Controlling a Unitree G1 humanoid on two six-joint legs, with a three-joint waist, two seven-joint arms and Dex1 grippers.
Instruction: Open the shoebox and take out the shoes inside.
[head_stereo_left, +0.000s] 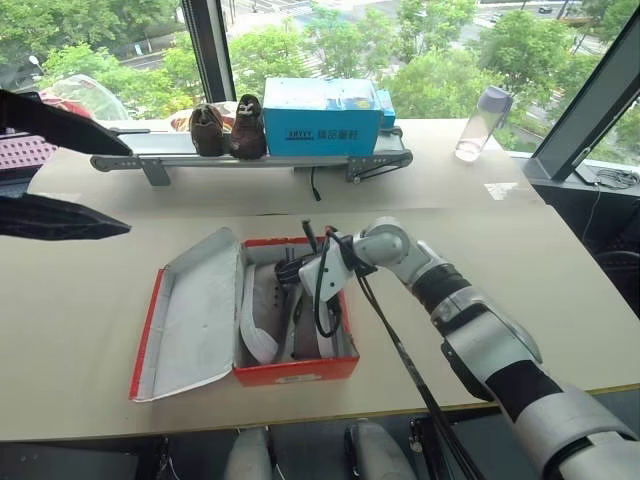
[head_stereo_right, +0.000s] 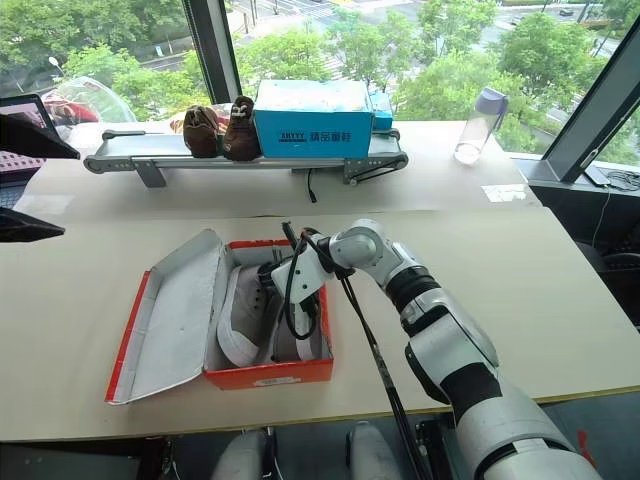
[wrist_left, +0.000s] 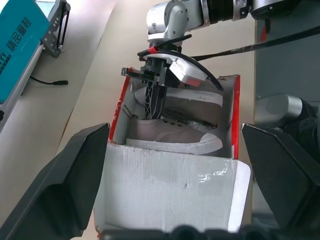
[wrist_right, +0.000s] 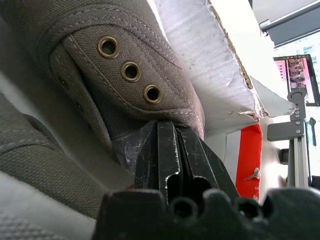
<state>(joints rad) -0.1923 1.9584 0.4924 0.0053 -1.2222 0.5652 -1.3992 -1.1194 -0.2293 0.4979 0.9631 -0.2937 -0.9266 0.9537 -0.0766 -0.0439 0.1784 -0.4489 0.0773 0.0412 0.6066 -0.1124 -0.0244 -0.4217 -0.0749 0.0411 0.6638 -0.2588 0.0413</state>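
Note:
The red shoebox (head_stereo_left: 295, 372) lies open on the table, its pale lid (head_stereo_left: 195, 310) folded out flat to the left. The light grey shoes (head_stereo_left: 262, 310) rest inside on their sides. My right gripper (head_stereo_left: 298, 272) reaches into the box from the right and is shut. Its fingertips (wrist_right: 167, 127) press against the eyelet flap of one shoe (wrist_right: 125, 75); I cannot tell whether fabric is pinched between them. My left gripper (head_stereo_left: 80, 170) hangs open above the table, left of the box, holding nothing. In the left wrist view its fingers (wrist_left: 65, 175) frame the shoebox (wrist_left: 232, 120).
At the back, a blue box (head_stereo_left: 322, 115) and a dark brown pair of shoes (head_stereo_left: 228, 128) sit on a grey conveyor rail (head_stereo_left: 250, 160). A clear bottle (head_stereo_left: 482, 122) stands at the back right. A black cable (head_stereo_left: 400, 350) runs from the right arm over the table's front edge.

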